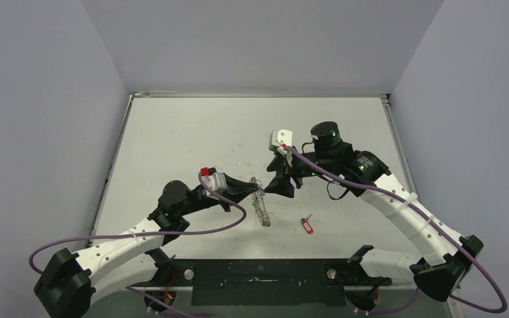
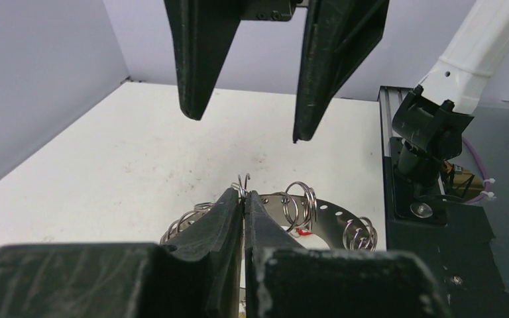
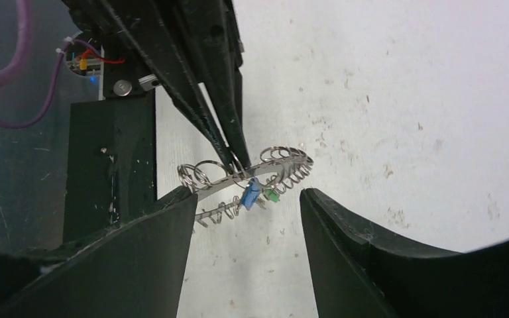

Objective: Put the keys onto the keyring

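Note:
My left gripper [image 1: 254, 188] is shut on the keyring's [image 1: 261, 209] rim and holds it above the table, tilted on edge. In the left wrist view the pads [image 2: 244, 199] pinch the grey ring [image 2: 335, 215] among its wire loops. The blue-tagged key [image 3: 251, 193] hangs from the keyring [image 3: 215, 180] beside a green tag [image 3: 273, 197]. My right gripper [image 1: 276, 186] is open and empty, just right of the ring; its fingers [image 2: 192, 59] stand apart above it, and the ring sits ahead of its jaws [image 3: 246, 199]. The red-tagged key [image 1: 307, 225] lies loose on the table, right of the ring.
A black mounting plate [image 1: 258, 278] runs along the near edge between the arm bases. Purple cables [image 1: 225, 222] loop off both arms. Grey walls enclose the white table [image 1: 192, 132] on three sides.

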Action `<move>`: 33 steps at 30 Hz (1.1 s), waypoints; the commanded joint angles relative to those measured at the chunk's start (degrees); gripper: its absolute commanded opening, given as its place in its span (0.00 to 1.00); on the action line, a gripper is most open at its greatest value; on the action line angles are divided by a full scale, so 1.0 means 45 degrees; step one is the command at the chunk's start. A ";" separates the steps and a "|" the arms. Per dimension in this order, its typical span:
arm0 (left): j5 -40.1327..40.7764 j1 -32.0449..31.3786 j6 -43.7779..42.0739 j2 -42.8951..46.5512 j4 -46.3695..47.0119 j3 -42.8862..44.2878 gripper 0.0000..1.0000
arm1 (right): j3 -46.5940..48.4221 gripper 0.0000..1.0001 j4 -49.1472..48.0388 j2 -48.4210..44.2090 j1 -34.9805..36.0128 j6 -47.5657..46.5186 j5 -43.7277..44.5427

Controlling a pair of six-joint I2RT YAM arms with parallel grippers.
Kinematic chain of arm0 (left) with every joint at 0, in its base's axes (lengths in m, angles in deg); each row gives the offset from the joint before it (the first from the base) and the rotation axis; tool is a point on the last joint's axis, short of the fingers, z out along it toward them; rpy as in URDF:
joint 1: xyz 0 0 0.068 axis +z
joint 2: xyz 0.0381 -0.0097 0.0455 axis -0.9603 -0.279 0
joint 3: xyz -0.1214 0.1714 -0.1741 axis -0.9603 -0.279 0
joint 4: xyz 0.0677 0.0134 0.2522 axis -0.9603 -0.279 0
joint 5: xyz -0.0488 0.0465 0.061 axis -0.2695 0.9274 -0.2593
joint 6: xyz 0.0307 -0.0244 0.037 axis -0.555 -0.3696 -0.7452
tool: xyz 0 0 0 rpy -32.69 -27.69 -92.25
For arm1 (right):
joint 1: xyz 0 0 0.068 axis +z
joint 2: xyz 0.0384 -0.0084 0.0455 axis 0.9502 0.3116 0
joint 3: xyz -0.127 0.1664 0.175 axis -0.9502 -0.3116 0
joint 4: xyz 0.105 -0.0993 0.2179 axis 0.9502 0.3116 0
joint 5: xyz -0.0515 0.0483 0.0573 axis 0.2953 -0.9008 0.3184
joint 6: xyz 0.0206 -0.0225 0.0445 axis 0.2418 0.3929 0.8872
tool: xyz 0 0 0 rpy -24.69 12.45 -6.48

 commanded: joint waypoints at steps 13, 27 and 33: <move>-0.0062 -0.0091 0.0198 0.0683 0.1778 0.0273 0.00 | -0.1448 0.34 -0.3576 -0.0443 -0.0029 -0.1736 -0.3280; -0.0164 -0.0088 0.0229 0.0720 0.1821 0.0348 0.00 | -0.1604 0.17 -0.2985 0.0082 -0.0029 -0.2384 -0.3275; -0.0186 -0.0089 0.0275 0.0720 0.1824 0.0414 0.00 | -0.1479 0.00 -0.2990 0.0307 -0.0029 -0.2387 -0.3527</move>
